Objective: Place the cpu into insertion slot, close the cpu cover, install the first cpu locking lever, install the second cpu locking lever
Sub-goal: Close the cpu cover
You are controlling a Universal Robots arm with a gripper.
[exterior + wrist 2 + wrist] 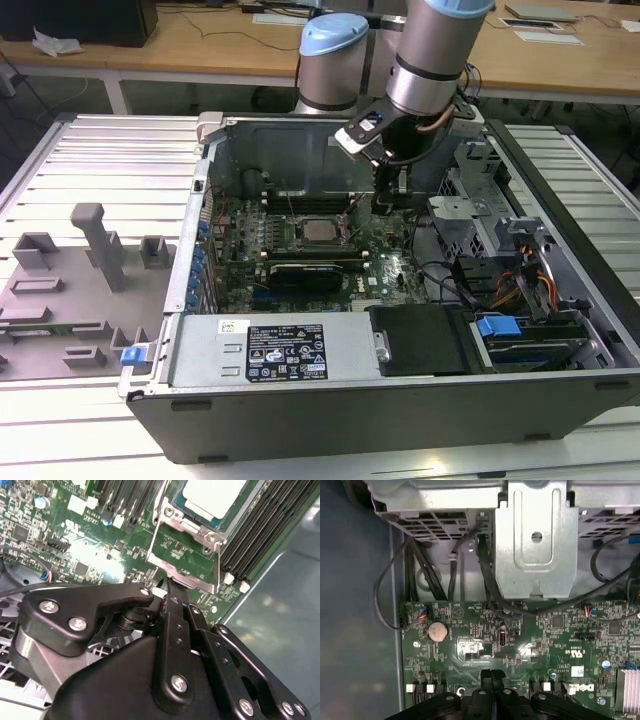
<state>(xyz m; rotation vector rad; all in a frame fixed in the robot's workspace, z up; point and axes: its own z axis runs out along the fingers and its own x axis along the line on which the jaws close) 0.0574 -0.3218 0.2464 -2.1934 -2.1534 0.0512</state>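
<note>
In the second wrist view, locate the cpu: its silvery-beige top lies flat inside the insertion slot. Note that the cpu cover is swung open, away from the slot, and the green motherboard is visible through its central window. The gripper fills the foreground with black linkages. Its fingers are drawn together, with the tips at the cover's free edge. They do not pinch that edge. Long black memory slots with white latches run just beside the socket, and the grey case wall lies beyond them.
</note>
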